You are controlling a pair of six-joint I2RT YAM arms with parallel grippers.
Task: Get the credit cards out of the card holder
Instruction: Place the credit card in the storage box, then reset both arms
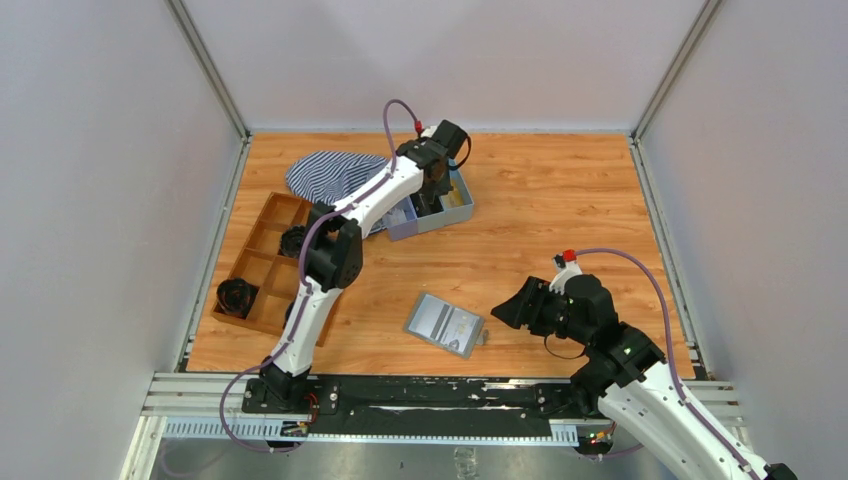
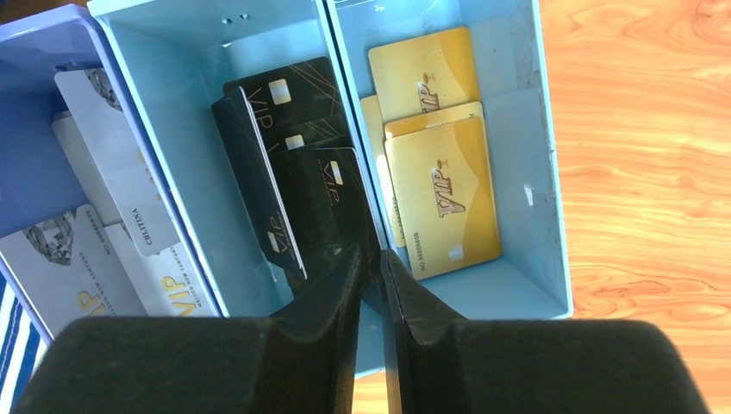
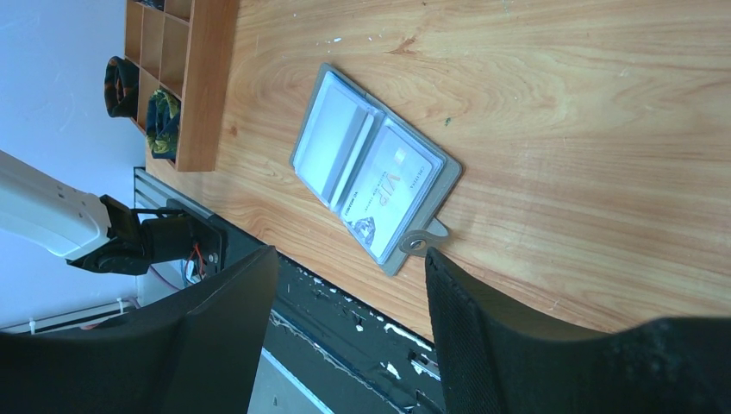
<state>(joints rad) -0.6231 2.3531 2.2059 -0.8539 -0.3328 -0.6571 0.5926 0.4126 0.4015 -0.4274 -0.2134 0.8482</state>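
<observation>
The grey card holder (image 1: 444, 325) (image 3: 371, 168) lies open flat near the table's front edge. A silvery credit card (image 3: 385, 191) shows in one of its halves; the other half looks pale and bare. My right gripper (image 1: 506, 312) (image 3: 349, 254) hovers just right of the holder, jaws wide apart with nothing between them. My left gripper (image 1: 431, 198) (image 2: 371, 256) is at the back, tips down over the blue tray (image 1: 463, 207) (image 2: 517, 289). A narrow gap shows between its fingers, above the divider beside the black cards (image 2: 297, 147). Gold cards (image 2: 440, 181) and silver cards (image 2: 103, 172) fill the side compartments.
A wooden compartment box (image 1: 262, 265) (image 3: 194, 78) holding dark bundles stands at the left edge. A striped cloth (image 1: 330, 172) lies behind it, next to the tray. A metal rail (image 1: 420, 395) runs along the table's near edge.
</observation>
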